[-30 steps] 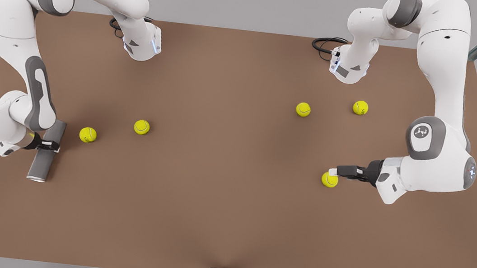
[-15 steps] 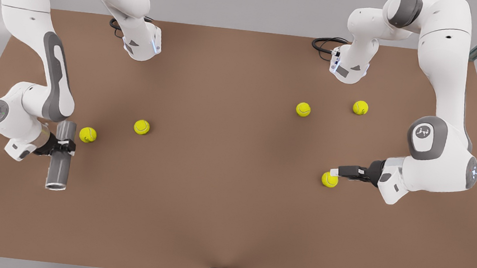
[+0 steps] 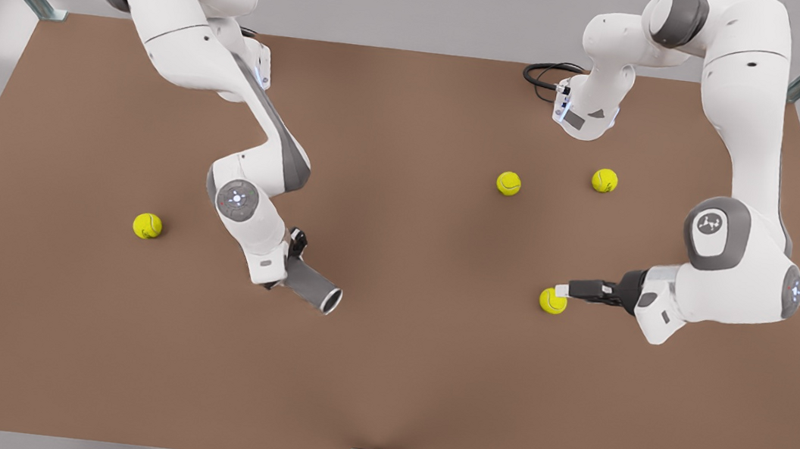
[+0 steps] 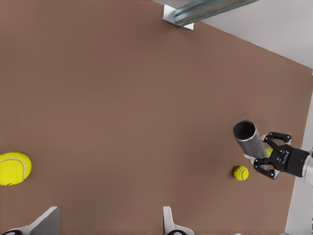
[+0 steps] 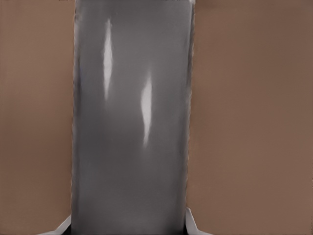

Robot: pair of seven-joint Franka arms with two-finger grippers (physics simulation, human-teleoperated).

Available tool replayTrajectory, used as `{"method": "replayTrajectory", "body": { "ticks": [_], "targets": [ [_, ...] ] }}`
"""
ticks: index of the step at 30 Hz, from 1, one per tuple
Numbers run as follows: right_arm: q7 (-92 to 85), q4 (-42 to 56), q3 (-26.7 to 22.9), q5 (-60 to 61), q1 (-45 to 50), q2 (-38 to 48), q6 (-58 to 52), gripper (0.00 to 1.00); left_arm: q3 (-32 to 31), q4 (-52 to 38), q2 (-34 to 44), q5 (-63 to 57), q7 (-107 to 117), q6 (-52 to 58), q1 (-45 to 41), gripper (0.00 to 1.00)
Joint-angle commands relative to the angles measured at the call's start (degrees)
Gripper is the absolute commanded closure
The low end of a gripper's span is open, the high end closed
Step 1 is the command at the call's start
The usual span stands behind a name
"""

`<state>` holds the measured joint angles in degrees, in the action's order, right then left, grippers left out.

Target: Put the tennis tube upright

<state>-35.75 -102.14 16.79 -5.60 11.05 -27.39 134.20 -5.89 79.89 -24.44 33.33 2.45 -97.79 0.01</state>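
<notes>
Grey tube: the plain grey hollow cylinder with the silvery rim, aka the tennis tube [image 3: 315, 292], is hanging tilted over the brown table [image 3: 378, 405]. It's sitting a bit toward the front view's left of the table's middle, about halfway between the far and near edges.
Tube's open end: the rimmed mouth is pointing toward the near edge and the front view's right, so the tube isn't standing upright yet.
Right gripper: the right gripper [image 3: 292, 261] is clamping the tube around its middle. In the right wrist view its fingertips [image 5: 191, 223] are pressing on either side of the grey wall [image 5: 132, 122].
Left gripper: the left gripper [image 3: 558, 288] is waiting low over the table toward the front view's right edge. Its fingers [image 4: 49, 221] are spread apart and holding nothing.
Ball by left gripper: one small yellow-green tennis ball [image 3: 552, 301] is lying just beside those fingertips. In the left wrist view it [image 4: 12, 168] is sitting off to one side, not between the fingers.
Other balls: two yellow-green balls [image 3: 509, 183] [image 3: 604, 180] are lying nearer the far edge, and one ball [image 3: 147, 225] is resting toward the front view's left edge, well apart from the tube.
Left wrist extra: farther off, the tube [image 4: 246, 139] is showing its dark mouth with the right gripper [image 4: 261, 155] around it.
</notes>
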Motion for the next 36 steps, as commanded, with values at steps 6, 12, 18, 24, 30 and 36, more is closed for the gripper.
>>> {"method": "replayTrajectory", "body": {
  "ticks": [6,12,18,24,30,36],
  "targets": [
    [-1.0,2.5,-0.4,-6.2,7.4,-3.5,2.1,0.21,-0.1,0.0,-0.4,0.8,0.1,0.0,-0.4,0.01],
    [-6.2,7.0,0.2,-11.5,14.5,-7.1,1.7,0.21,-0.2,0.1,-0.5,0.7,0.1,-1.2,-0.6,0.01],
    [-8.4,10.2,0.2,-15.1,18.5,-11.8,2.2,0.2,-0.3,0.2,-0.7,0.7,0.1,-1.3,-0.6,0.01],
    [-7.9,11.9,0.1,-18.3,19.1,-15.7,3.9,0.18,-0.3,0.1,-1.0,0.6,0.1,-1.3,-0.7,0.01],
    [-7.0,13.2,-0.1,-17.8,19.2,-18.0,5.0,0.0,-0.4,0.2,-1.0,0.6,0.1,-1.3,-0.8,0.01],
    [-7.1,14.3,0.0,-17.6,19.1,-17.4,4.3,0.0,-0.4,0.2,-1.0,0.6,0.1,-1.2,-0.7,0.01]
  ]
}}
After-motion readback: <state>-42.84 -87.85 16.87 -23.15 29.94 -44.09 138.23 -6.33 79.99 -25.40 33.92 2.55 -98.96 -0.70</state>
